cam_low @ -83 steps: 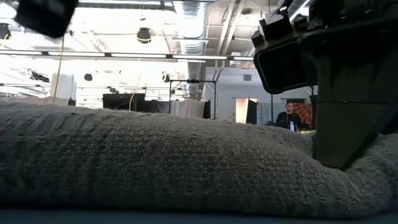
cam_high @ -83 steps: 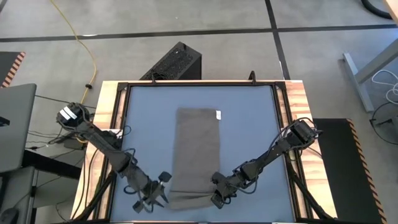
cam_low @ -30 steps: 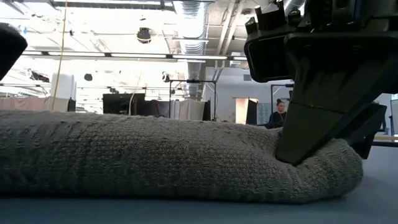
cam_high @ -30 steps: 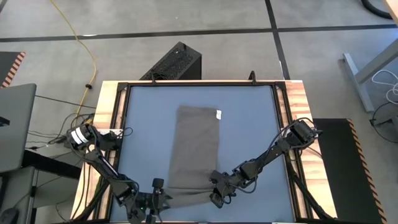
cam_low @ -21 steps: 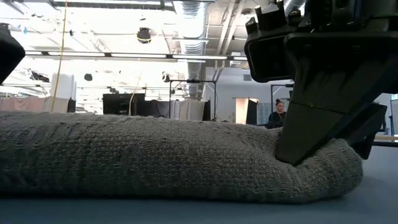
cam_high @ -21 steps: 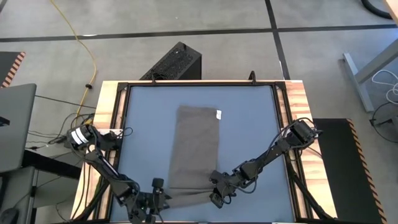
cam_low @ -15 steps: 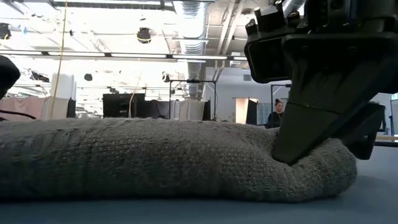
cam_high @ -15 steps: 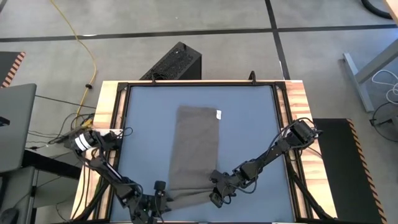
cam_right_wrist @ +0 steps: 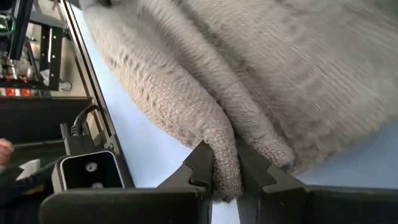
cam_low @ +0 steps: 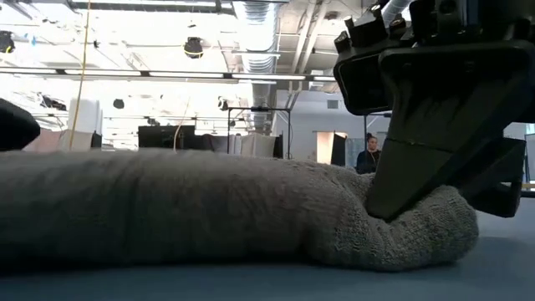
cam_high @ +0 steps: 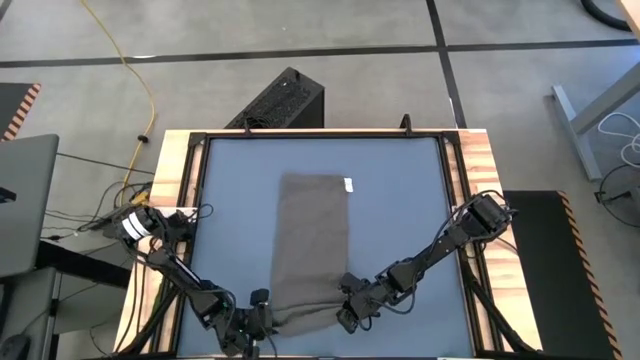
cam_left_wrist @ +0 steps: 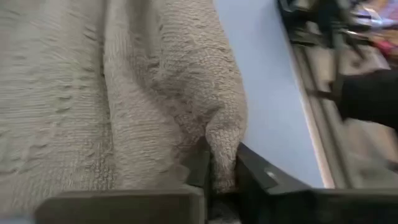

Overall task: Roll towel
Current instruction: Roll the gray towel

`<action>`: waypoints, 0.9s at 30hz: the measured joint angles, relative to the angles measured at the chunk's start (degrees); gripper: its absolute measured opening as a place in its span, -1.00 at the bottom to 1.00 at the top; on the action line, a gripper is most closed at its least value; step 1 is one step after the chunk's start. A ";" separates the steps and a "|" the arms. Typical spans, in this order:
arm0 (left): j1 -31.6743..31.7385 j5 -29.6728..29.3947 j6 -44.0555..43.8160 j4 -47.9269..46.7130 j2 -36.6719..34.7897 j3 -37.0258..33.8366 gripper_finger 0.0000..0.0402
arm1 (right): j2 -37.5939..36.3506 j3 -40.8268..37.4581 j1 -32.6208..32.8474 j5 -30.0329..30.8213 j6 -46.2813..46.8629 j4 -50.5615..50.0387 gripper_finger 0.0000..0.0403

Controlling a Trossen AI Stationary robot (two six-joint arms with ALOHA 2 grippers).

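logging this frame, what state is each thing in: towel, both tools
towel: lying flat along the table, white tag at its far edge, near end bunched and pinched at both corners
left tool: shut on the towel's near left corner
right tool: shut on the towel's near right corner

1 towel (cam_high: pixel 311 245), 1 white tag (cam_high: pixel 348 184), 2 grippers, left gripper (cam_high: pixel 258 318), right gripper (cam_high: pixel 349 311), 1 table (cam_high: pixel 400 200), 1 person (cam_low: pixel 365 156)

The towel (cam_high: pixel 312 250), a grey-brown knitted cloth, is lying flat as a long strip down the middle of the table, its small white tag (cam_high: pixel 349 185) sitting at the far right corner, its near end bunching into a thick fold.
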 joint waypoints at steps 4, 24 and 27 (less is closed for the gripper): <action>2.16 10.41 -0.81 -0.61 -2.48 -0.13 -0.93 | 0.08 0.04 1.81 -0.11 3.07 0.25 -0.72; 17.14 45.74 -13.89 18.23 -5.49 -11.80 -0.95 | 0.11 -0.02 4.02 -3.21 11.12 2.85 -0.56; 18.04 47.27 -15.43 17.42 -5.45 -11.74 -0.95 | 0.09 -0.02 4.04 -3.78 8.79 2.78 -0.42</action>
